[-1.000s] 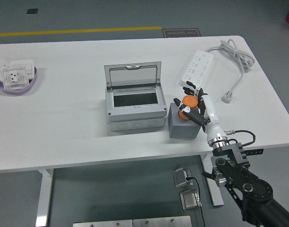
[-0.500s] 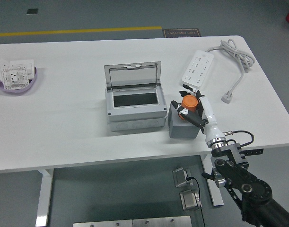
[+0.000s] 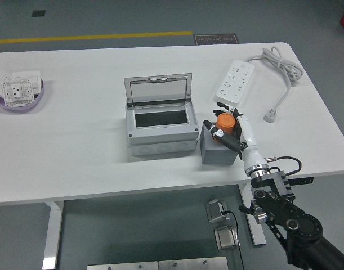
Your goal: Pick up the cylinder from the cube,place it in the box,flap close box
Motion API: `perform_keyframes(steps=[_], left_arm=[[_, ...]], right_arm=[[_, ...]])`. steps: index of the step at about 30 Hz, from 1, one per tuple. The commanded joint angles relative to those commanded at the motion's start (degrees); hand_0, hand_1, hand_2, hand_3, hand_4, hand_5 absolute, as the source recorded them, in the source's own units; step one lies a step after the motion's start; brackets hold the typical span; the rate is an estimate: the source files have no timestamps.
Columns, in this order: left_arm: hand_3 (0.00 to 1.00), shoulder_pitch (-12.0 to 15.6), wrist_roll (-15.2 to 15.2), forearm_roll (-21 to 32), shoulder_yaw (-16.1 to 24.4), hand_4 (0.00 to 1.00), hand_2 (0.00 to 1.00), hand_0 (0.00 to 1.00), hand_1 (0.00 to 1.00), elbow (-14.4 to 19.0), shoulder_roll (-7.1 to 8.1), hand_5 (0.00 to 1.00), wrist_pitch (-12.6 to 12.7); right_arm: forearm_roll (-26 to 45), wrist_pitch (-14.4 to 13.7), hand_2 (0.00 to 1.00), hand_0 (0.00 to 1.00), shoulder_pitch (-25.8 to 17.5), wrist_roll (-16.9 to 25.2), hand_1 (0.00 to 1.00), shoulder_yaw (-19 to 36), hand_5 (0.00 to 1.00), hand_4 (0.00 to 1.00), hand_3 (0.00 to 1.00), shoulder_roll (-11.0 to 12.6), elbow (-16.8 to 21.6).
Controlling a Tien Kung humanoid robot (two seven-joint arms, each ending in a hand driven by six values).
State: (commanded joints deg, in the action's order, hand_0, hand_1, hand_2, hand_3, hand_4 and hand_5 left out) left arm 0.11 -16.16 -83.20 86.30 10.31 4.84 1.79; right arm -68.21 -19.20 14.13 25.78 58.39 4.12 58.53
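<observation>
An orange cylinder [image 3: 224, 122] is in my right hand [image 3: 224, 125], whose fingers are curled around it just above the grey cube [image 3: 217, 150]. The cube stands right of the grey box [image 3: 160, 125]. The box's clear lid [image 3: 158, 89] stands upright at its back, and its dark inside [image 3: 160, 118] shows nothing in it. My right arm [image 3: 284, 214] comes in from the lower right. My left arm is out of view.
A white power strip [image 3: 235, 81] with its cable [image 3: 284, 76] and plug lies behind the cube at the back right. A purple bowl [image 3: 18, 95] holding white socket parts sits at the far left edge.
My right hand with the orange cylinder has come down slightly above the cube. The box and lid have not moved.
</observation>
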Motion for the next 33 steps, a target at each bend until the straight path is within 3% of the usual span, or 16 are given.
perform_keyframes(steps=[1,2,7,8,13,14,19,20,25,26,31,32,33], left_arm=[[0.809,-0.01,0.01,0.00,-0.01,0.733,0.686,0.693,0.685,0.00,0.00,0.365,0.00],[0.809,-0.01,0.01,0.01,-0.02,0.733,0.686,0.693,0.685,0.00,0.01,0.365,0.00],[0.809,-0.02,0.04,0.01,-0.06,0.733,0.686,0.693,0.685,0.00,0.06,0.365,-0.01],[0.809,-0.03,0.06,0.00,-0.06,0.733,0.686,0.693,0.686,0.00,0.06,0.365,-0.01],[0.809,-0.05,0.19,0.19,-0.33,0.733,0.686,0.693,0.686,0.00,0.03,0.365,-0.05],[0.809,-0.06,0.22,0.22,-0.36,0.733,0.686,0.693,0.686,0.00,0.02,0.365,-0.05],[0.809,-0.15,0.29,0.26,-0.42,0.733,0.686,0.693,0.686,0.00,0.00,0.365,-0.07],[0.809,-0.16,0.28,0.24,-0.39,0.733,0.687,0.693,0.686,0.00,0.00,0.365,-0.07],[0.809,-0.11,0.28,0.24,-0.37,0.733,0.687,0.693,0.686,0.00,0.02,0.365,-0.08],[0.809,-0.10,0.27,0.22,-0.36,0.732,0.686,0.693,0.686,0.00,0.01,0.364,-0.08],[0.809,-0.02,0.25,0.29,-0.39,0.732,0.686,0.693,0.686,0.00,-0.03,0.364,-0.09],[0.809,0.00,0.23,0.28,-0.39,0.732,0.686,0.693,0.686,0.00,-0.04,0.363,-0.09],[0.809,0.02,0.22,0.28,-0.38,0.732,0.686,0.693,0.686,0.00,-0.04,0.363,-0.09]], right_arm=[[-0.15,-0.10,0.705,0.704,0.00,-0.12,0.732,-0.09,0.118,0.736,0.801,-0.01,0.04],[-0.26,-0.19,0.652,0.711,-0.01,-0.22,0.671,-0.15,0.002,0.145,0.712,-0.03,0.09],[-0.70,-0.50,0.652,0.711,0.02,-0.85,0.671,-0.39,0.002,0.145,0.712,-0.01,0.31],[-0.77,-0.49,0.637,0.695,0.03,-1.00,0.643,-0.44,0.002,0.044,0.684,-0.01,0.35],[-1.19,-0.56,0.637,0.695,0.11,-2.15,0.643,-0.72,0.002,0.044,0.684,-0.09,1.02],[-1.36,-0.62,0.618,0.623,0.13,-2.44,0.601,-0.77,0.002,0.002,0.672,-0.10,1.24],[-1.96,-0.84,0.618,0.623,0.42,-3.66,0.601,-0.76,0.002,0.002,0.672,-0.08,2.33],[-2.02,-0.85,0.545,0.483,0.51,-3.77,0.506,-0.70,0.002,0.002,0.573,-0.04,2.48],[-2.86,-0.86,0.545,0.483,1.20,-4.15,0.506,0.02,0.002,0.002,0.573,0.46,3.11],[-3.19,-0.82,0.478,0.418,1.40,-4.33,0.408,0.28,0.002,0.002,0.389,0.67,3.29],[-4.94,-0.62,0.478,0.418,2.32,-5.44,0.408,1.08,0.002,0.002,0.389,1.79,4.67],[-5.48,-0.57,0.457,0.402,2.55,-5.83,0.350,1.15,0.002,0.002,0.320,1.97,5.02],[-6.22,-0.50,0.457,0.402,2.86,-6.40,0.350,1.18,0.002,0.002,0.320,2.14,5.45]])
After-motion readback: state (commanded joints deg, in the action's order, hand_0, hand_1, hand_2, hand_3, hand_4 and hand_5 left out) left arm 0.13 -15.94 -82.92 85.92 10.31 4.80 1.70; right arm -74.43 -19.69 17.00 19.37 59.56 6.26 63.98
